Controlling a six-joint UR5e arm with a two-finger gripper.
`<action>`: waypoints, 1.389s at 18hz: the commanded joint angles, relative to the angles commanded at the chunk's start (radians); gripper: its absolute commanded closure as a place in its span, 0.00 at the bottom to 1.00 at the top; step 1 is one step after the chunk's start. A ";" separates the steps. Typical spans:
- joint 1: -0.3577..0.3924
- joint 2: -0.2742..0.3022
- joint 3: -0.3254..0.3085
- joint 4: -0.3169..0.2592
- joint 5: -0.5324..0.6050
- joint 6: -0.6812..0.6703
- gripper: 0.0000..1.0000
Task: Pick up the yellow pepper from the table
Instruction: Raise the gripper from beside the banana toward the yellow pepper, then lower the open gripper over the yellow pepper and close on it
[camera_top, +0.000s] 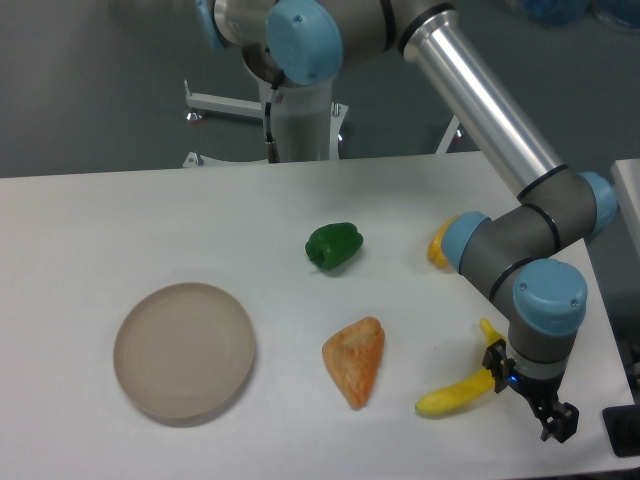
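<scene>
Yellow pepper (441, 247) sits on the tabletop (150, 220) near the right edge, mostly hidden behind the arm's wrist joint; not lifted. Gripper (555, 420) hangs low near the front right corner, just past the banana (455, 396), well apart from the pepper. Holds nothing; the fingers are parted. Judgement: task not begun in effect. Approach, grasp and lift all remain. Green pepper (333, 245), pastry (356, 361), plate (184, 349) untouched.

My jaws (556, 420) are hanging low at the right edge of the white counter (150, 220), right next to the banana (455, 395), and they're open. The yellow pepper (440, 245) is mostly hidden behind my wrist. There's also a green pepper (334, 245), a pastry (356, 360) and a round beige plate (184, 349).
</scene>
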 joint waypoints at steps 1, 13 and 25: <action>-0.002 0.000 0.000 0.002 0.000 0.000 0.00; 0.020 0.185 -0.195 -0.067 -0.005 0.002 0.00; 0.075 0.489 -0.638 -0.169 0.061 0.011 0.00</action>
